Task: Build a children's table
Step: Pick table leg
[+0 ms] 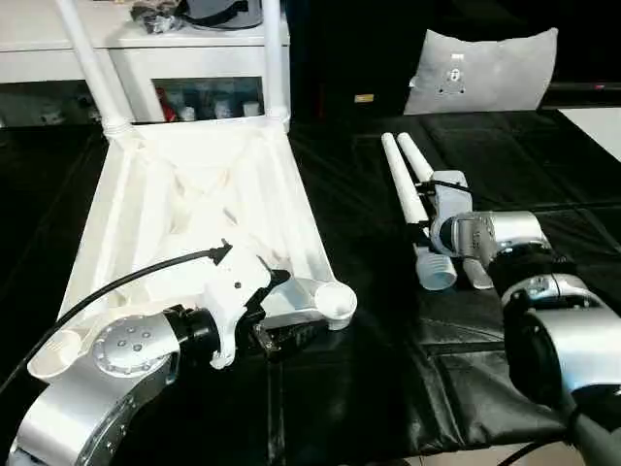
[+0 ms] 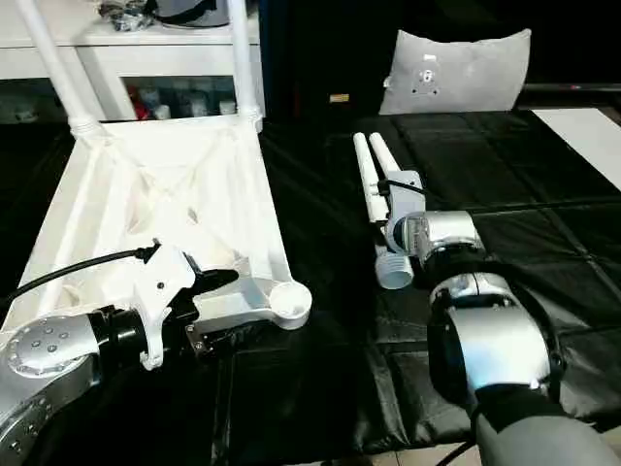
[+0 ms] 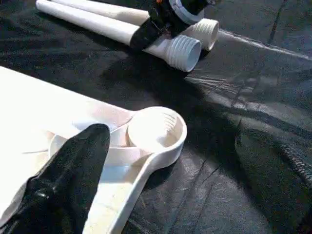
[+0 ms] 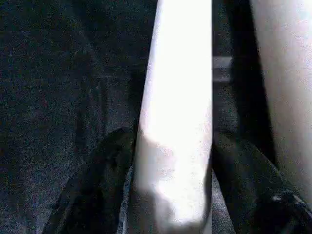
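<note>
The children's table top (image 1: 194, 194) lies upside down on black cloth, with two white legs (image 1: 275, 58) standing in its far corner sockets. My left gripper (image 1: 291, 309) is open, its fingers above and below the rim by the near right corner socket (image 1: 338, 301). One finger (image 3: 78, 165) hangs over the top in the left wrist view. Two loose legs (image 1: 403, 180) lie side by side to the right. My right gripper (image 1: 419, 216) is shut on the left one (image 4: 173, 97), a finger (image 4: 102, 170) pressed against each side.
A white shelf unit (image 1: 146, 49) stands behind the table top. A grey cushion (image 1: 480, 68) leans at the back right. Black cloth (image 1: 388, 369) covers the work surface, and a white sheet (image 1: 602, 121) shows at the far right edge.
</note>
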`<state>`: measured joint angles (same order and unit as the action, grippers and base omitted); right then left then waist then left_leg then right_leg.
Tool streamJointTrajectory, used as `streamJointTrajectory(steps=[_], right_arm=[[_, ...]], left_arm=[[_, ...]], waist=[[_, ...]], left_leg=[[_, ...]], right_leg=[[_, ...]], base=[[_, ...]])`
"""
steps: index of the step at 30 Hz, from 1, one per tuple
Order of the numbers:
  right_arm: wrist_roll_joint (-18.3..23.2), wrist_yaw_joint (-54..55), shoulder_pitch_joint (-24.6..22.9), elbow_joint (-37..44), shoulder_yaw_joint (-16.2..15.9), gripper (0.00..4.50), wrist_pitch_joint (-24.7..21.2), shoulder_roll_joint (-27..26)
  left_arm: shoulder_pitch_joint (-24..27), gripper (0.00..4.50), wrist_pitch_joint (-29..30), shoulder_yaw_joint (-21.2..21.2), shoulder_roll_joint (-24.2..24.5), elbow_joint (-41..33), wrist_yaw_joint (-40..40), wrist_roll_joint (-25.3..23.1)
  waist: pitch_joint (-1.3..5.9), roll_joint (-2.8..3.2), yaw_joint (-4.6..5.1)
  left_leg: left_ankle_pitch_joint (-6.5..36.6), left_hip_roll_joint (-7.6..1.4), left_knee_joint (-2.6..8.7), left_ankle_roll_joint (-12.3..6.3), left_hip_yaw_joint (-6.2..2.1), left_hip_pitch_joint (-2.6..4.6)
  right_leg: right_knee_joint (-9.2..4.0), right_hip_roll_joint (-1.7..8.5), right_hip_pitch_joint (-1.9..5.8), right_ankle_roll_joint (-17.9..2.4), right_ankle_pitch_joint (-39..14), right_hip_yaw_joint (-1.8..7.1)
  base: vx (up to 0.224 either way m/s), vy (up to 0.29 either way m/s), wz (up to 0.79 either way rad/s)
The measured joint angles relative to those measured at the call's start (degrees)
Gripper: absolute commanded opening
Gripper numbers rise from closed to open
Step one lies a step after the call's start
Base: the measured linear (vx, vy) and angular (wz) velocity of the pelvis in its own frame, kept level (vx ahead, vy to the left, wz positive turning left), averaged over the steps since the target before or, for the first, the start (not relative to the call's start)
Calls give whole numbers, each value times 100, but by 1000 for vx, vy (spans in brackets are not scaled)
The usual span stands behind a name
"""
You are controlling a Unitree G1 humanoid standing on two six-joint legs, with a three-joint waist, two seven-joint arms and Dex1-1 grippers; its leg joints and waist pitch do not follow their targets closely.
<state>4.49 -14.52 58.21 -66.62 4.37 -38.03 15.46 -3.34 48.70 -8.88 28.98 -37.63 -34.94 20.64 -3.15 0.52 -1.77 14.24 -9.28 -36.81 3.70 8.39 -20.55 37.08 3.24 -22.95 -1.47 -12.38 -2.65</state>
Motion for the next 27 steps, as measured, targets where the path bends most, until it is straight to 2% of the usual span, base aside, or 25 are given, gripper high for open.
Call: streamJointTrajectory(steps=[5,12,17,21,24,27], right_arm=[[-43,-281,91,-233,-1,203,1,17],[-34,-351,99,-386,85,189,88,73],[76,-460,91,-467,334,188,246,118],[487,-595,34,-463,772,187,704,116],[845,-1032,-185,110,1036,187,1297,95],[1361,-1666,-293,941,1383,187,1243,29]], left_arm=[[1,450,41,0,43,0,0,29],[5,450,52,-1,65,0,10,101],[-59,450,51,-3,10,56,122,84],[-190,450,-43,7,-153,255,331,-3],[-499,450,-258,114,-503,661,596,-117],[-1004,450,-385,386,-921,1006,855,-80]], waist=[[1,-2,-3],[12,-19,-19],[14,-22,-18],[-3,7,-12],[-8,15,-34],[-8,16,-54]], left_leg=[[0,-3,0,0,4,4],[-2,-10,0,2,12,8],[-2,-14,0,3,17,8],[-6,-17,0,0,27,1],[-20,-25,0,-17,30,-25],[-48,-29,0,-65,31,-45]], right_leg=[[1,0,3,0,0,0],[0,0,9,-1,0,-1],[1,0,8,-2,1,-2],[2,0,-3,-8,5,0],[3,0,-21,-10,8,-8],[-1,0,-34,-17,12,-18]], base=[[0,0,0],[0,0,0],[0,0,0],[0,0,0],[0,0,0],[0,0,0]])
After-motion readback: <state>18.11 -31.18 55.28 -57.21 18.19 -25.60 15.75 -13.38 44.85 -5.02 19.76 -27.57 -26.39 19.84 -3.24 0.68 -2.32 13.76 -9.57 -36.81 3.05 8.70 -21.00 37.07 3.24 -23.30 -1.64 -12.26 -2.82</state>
